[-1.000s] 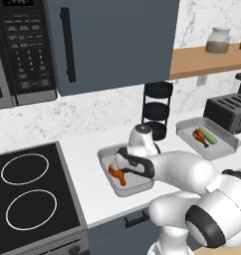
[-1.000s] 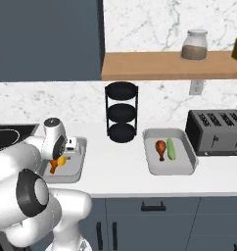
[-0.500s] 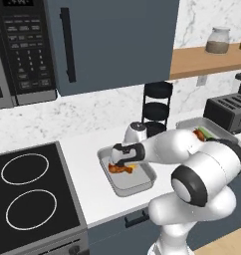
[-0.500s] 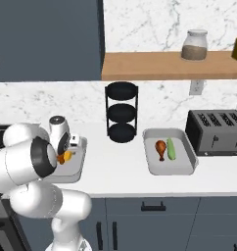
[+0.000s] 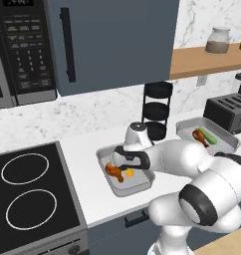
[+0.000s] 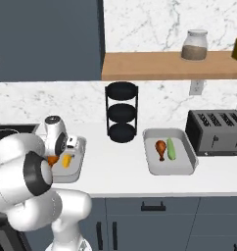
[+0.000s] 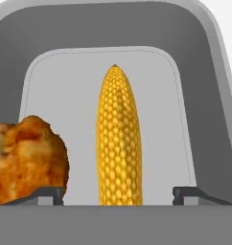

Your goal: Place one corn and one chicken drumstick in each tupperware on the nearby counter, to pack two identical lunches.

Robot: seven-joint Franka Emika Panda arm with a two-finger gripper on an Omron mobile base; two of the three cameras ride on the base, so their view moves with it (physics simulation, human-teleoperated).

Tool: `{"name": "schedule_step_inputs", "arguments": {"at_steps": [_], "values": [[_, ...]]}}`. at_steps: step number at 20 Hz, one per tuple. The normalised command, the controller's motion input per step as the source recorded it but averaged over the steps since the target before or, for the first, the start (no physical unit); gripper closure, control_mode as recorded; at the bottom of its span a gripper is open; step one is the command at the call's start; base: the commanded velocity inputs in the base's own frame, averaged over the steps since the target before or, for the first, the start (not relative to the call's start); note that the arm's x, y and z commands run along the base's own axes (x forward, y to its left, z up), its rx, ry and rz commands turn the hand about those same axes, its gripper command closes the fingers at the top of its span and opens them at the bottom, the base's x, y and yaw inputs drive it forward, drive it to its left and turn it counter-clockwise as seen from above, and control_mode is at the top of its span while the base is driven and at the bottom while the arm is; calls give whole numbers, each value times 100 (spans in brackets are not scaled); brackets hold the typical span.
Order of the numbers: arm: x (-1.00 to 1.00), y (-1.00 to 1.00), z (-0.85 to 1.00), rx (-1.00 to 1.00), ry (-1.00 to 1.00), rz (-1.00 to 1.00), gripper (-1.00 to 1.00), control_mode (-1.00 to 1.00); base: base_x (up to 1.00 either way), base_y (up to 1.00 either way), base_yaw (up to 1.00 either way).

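Claw (image 7: 118, 194) with jaws apart straddles the yellow corn (image 7: 119, 139) lying in a grey tupperware (image 7: 204, 86); a drumstick (image 7: 27, 160) sits just left.

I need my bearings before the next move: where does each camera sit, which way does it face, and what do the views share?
Left base view: behind the arm to its left, looking forward and down over stove and counter; the arm rises from lower right, gripper over the near tupperware.
Right base view: behind to its right; the arm rises from lower left; far tupperware central.
Hand view: on the hand, looking into the near tupperware at yellow corn and a drumstick, between open fingertips.
Both base views share the trays, rack and toaster.
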Motion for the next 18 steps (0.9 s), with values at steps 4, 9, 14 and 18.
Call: {"name": "schedule_step_inputs", "arguments": {"at_steps": [4, 9, 14, 18], "values": [[-58, -20, 25, 0, -9, -14, -100, -100, 0, 0, 0], [-98, -33, 62, 0, -31, -12, -100, -100, 0, 0, 0], [-100, -13, 79, 0, -49, -7, -100, -100, 0, 0, 0], [-91, 10, 100, -7, -53, -3, -100, -100, 0, 0, 0]]}}
